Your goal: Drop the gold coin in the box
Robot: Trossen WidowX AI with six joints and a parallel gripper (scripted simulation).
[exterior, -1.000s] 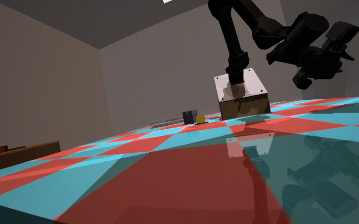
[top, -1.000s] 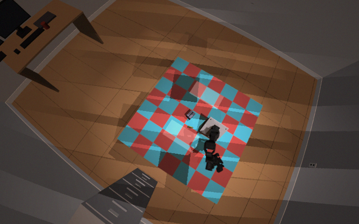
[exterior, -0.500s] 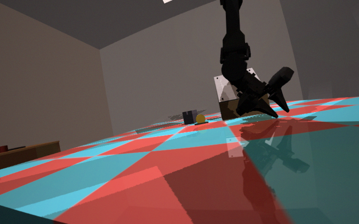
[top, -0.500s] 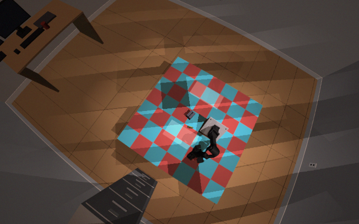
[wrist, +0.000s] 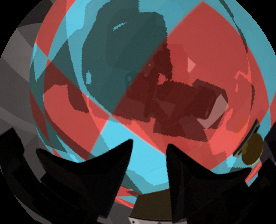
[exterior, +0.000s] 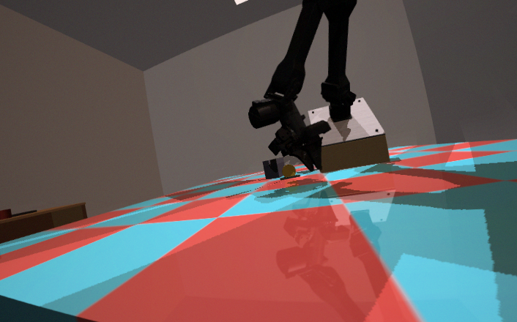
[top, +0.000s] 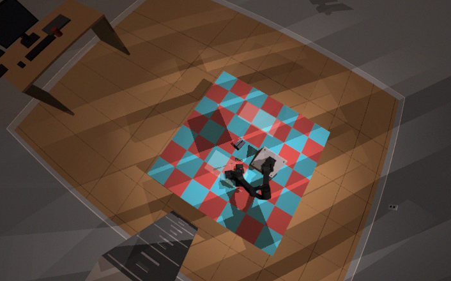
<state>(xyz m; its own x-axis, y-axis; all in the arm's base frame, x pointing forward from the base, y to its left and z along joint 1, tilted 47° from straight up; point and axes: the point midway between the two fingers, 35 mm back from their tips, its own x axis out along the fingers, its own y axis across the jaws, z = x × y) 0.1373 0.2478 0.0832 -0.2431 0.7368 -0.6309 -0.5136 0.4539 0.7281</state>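
The gold coin [top: 238, 159] [exterior: 289, 170] [wrist: 252, 149] stands on edge in the dark-green holder [exterior: 291, 177] [wrist: 245, 140]. The grey box [top: 239, 144] [exterior: 268, 170] stands just beyond the coin, and its slot shows as a dark line in the top view. My gripper [exterior: 316, 168] [wrist: 150, 145] is partly open and empty, with its fingertips low over the checkered surface. It is to the right of the coin in the exterior view. In the wrist view the coin is off to the far right, outside the fingers. The fingertips are hard to make out in the top view.
The arm's base stands on a block with a light metal top [top: 278, 163] [exterior: 366, 115], to the right of the coin and box. The block's brown side [wrist: 151, 204] shows at the bottom of the wrist view. A desk [top: 80, 20] with monitors stands far off.
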